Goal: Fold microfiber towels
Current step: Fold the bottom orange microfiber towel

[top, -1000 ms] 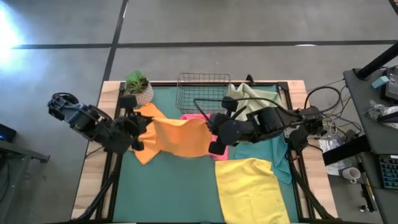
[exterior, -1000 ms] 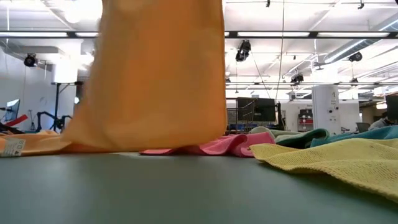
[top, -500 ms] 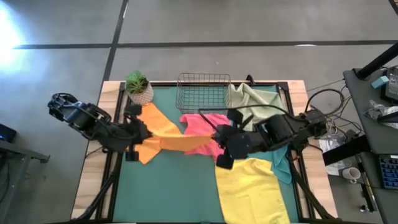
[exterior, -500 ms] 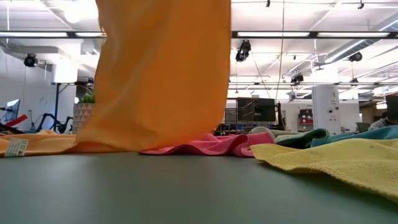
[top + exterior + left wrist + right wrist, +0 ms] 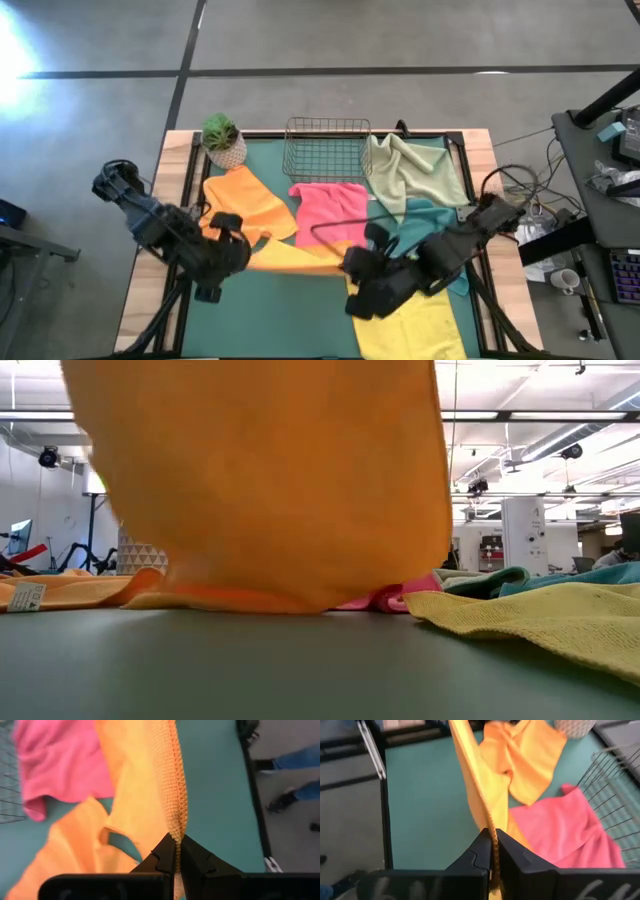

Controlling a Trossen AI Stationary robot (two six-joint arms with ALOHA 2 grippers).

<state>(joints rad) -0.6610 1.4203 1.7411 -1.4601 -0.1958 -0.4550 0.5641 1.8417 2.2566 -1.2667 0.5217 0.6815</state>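
Note:
An orange microfiber towel (image 5: 292,258) hangs stretched between my two grippers over the middle of the green mat (image 5: 270,310). My left gripper (image 5: 240,252) is shut on its left end and my right gripper (image 5: 352,268) on its right end. In the low view the orange towel (image 5: 270,490) fills much of the picture and its lower edge reaches the mat. A second orange towel (image 5: 245,200) lies flat at the back left. The pink (image 5: 330,210), sage green (image 5: 410,170), teal (image 5: 432,222) and yellow (image 5: 410,320) towels lie on the mat. My left gripper pinches the towel's stitched top edge (image 5: 176,827) between its two fingers, at the left corner. The fingers slant down from the table's left. The cloth hangs below them. My right gripper pinches the same stitched edge (image 5: 490,827) at the towel's right corner, slanting down from the table's right. The edge runs drawn out between the two grippers, and the towel hangs below with its lower edge (image 5: 260,600) at the mat.
A wire basket (image 5: 328,145) stands at the far edge, with a small potted plant (image 5: 222,138) to its left. The yellow towel covers the mat's near right corner. Bare mat lies at the near left. A person's legs (image 5: 290,765) show beyond the table.
Both grippers have come toward the table's near edge and a little down, carrying the orange towel between them. The towel has been drawn off most of the pink towel, which now lies uncovered except at its near edge. In the low view the hanging cloth has come nearer and looms larger.

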